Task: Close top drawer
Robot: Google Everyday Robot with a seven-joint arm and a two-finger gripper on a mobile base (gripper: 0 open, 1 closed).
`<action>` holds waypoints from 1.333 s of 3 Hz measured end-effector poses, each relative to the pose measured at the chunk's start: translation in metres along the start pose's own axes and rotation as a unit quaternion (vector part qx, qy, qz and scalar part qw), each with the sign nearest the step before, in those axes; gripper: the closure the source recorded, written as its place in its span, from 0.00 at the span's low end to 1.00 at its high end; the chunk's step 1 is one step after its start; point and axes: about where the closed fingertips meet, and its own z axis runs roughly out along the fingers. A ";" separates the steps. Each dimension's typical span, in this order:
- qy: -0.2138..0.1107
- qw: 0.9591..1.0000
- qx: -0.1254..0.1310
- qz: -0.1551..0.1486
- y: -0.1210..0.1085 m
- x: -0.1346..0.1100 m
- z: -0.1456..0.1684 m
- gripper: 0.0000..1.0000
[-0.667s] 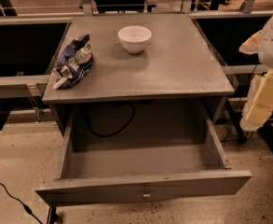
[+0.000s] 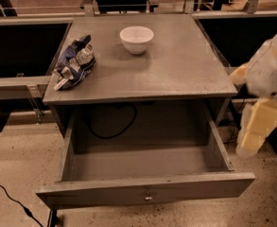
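Pale yellow and blurred, the gripper [image 2: 257, 129] hung at the right edge of my view, beside the drawer's right side wall and apart from it, pointing down toward the floor [image 2: 15, 155]. It was spread wide open. Above it the white arm [image 2: 270, 72] reached in from the right, level with the worktop [image 2: 176, 70].

Pulled far out of the cabinet, the top drawer [image 2: 142, 189] sat under the worktop with a black cable inside it. Its low grey front faced me, with the small round knob [image 2: 148, 197] at the middle. Its long axis ran left to right across my view, the right end sitting a little higher in the picture. Its travel ran the other way, front to back into the cabinet.

By my judgement the push had not yet begun. I would bring the gripper round in front of the panel and set it flat near the knob. Then I would press straight back along the side walls. A push off centre would likely skew the drawer and jam it. The black cable [image 2: 112, 126] looped inside the drawer, toward its back, and it might snag near the end of the travel.

On the worktop a white bowl [image 2: 136, 38] and a crumpled packet [image 2: 74, 63] stood well apart, clear of the work.
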 end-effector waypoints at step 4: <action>-0.054 0.967 -0.217 -0.120 0.170 0.025 0.175 0.87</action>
